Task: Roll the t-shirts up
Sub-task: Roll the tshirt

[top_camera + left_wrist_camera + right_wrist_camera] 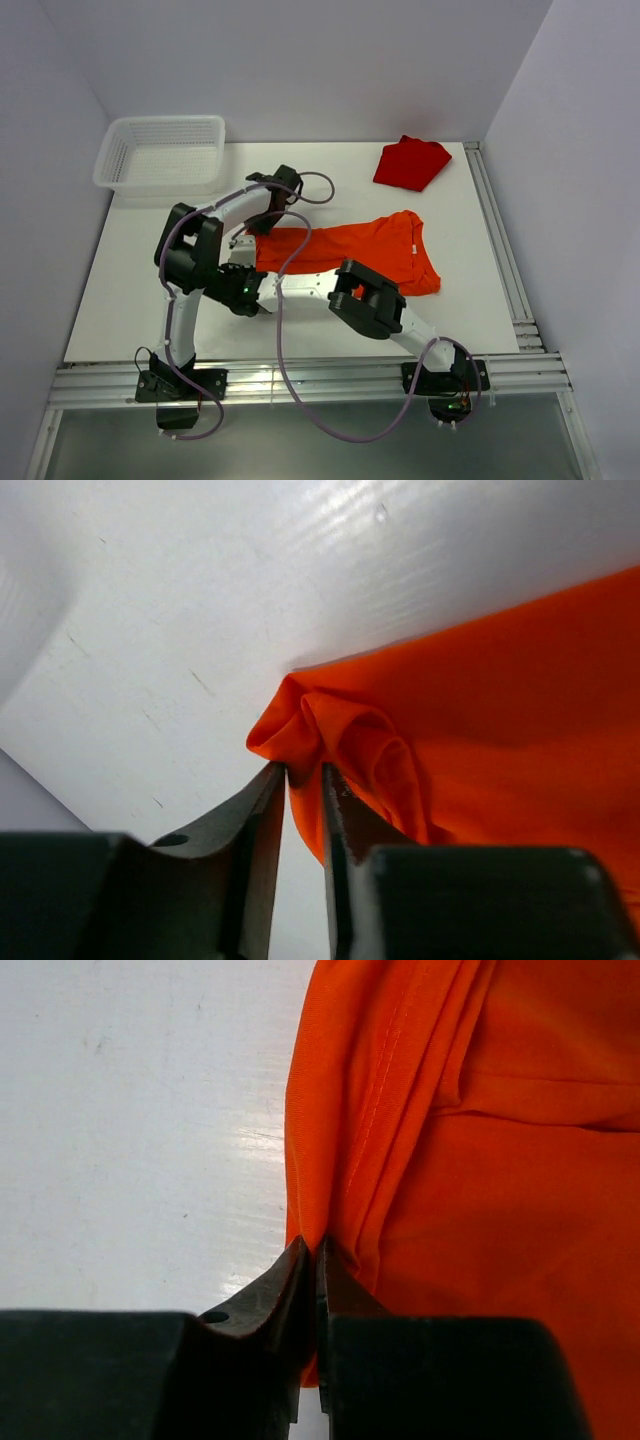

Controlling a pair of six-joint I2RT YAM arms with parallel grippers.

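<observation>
Only one basket, two tees, both arms at the orange one

One white mesh basket [112,152] sat at the far left corner of the table [125,285], its mesh floor showing. Two t-shirts lay outside it. The orange t-shirt [365,250] was spread at mid-table, and the red t-shirt [410,163] lay folded near the far right corner, well apart from it. Both arms reached the orange one's left side. The left gripper [305,772] had its jaws narrowly parted, with a bunched corner at their tips. The right gripper [312,1246] was pinched onto the hem. Bare table lay left of the cloth, and a metal rail [502,262] ran along the right edge.
</observation>
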